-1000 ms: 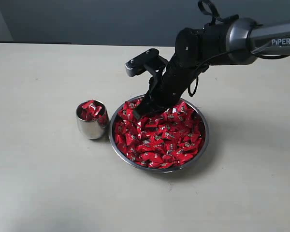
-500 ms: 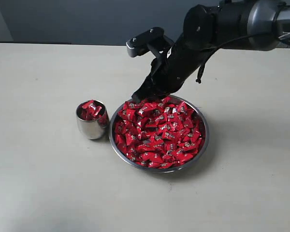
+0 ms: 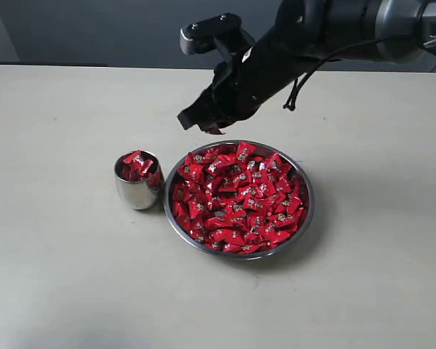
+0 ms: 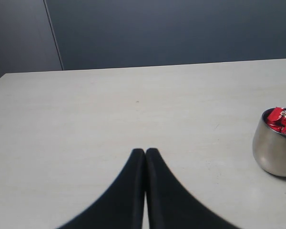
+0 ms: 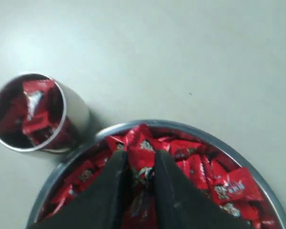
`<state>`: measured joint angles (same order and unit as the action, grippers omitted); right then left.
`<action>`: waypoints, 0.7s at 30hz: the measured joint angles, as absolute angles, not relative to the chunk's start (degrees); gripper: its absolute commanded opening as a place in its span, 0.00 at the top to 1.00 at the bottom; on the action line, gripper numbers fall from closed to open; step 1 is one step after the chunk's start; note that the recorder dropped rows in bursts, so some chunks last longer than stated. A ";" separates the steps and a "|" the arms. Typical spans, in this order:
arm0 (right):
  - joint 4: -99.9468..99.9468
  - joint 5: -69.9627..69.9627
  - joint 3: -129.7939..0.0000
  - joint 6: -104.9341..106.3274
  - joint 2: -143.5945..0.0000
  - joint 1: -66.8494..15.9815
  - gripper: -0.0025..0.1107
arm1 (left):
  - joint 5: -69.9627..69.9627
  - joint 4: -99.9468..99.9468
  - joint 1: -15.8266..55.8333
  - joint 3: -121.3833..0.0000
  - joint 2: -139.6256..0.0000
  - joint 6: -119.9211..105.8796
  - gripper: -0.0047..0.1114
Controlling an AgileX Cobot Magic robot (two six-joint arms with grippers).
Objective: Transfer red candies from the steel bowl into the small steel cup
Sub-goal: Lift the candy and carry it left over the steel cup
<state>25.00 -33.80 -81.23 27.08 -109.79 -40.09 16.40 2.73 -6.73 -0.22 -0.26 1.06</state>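
Note:
The steel bowl (image 3: 305, 190) sits mid-table, heaped with red candies (image 3: 236, 200). Left of it stands the small steel cup (image 3: 136, 190), holding several red candies (image 3: 138, 164). My right gripper (image 3: 207, 125) hangs in the air above the bowl's far-left rim, shut on a red candy (image 5: 142, 160) that pokes out between its black fingers (image 5: 115, 179). In the right wrist view the bowl (image 5: 181, 127) and the cup (image 5: 74, 112) lie below. My left gripper (image 4: 145, 151) is shut and empty, high over bare table, with the cup (image 4: 274, 150) off to one side.
A dark grey wall (image 3: 94, 33) backs the pale table (image 3: 58, 276). The right arm (image 3: 334, 29) reaches in from the upper right, above the bowl's far side.
My right gripper has risen out of the candy heap and shifted left toward the cup, carrying a red candy. Bowl and cup have not moved.

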 measured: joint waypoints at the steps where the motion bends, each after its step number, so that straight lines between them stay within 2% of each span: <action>1: 26.70 -34.34 -82.04 28.44 -110.37 -40.09 0.99 | 16.40 2.73 -6.73 -0.22 -0.26 1.06 0.96; 6: 33.99 -38.38 -85.79 32.64 -113.32 -40.64 0.99 | 16.40 2.73 -6.73 -0.22 -0.26 1.06 0.96; 14: 34.75 -40.51 -89.82 33.57 -118.07 -45.50 0.99 | 16.40 2.73 -6.73 -0.22 -0.26 1.06 0.96; 21: 34.99 -40.90 -92.53 33.57 -120.61 -46.62 0.99 | 16.40 2.73 -6.73 -0.22 -0.26 1.06 0.96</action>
<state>34.99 -40.90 -92.53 33.57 -120.61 -46.62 16.40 2.73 -6.73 -0.22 -0.26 1.06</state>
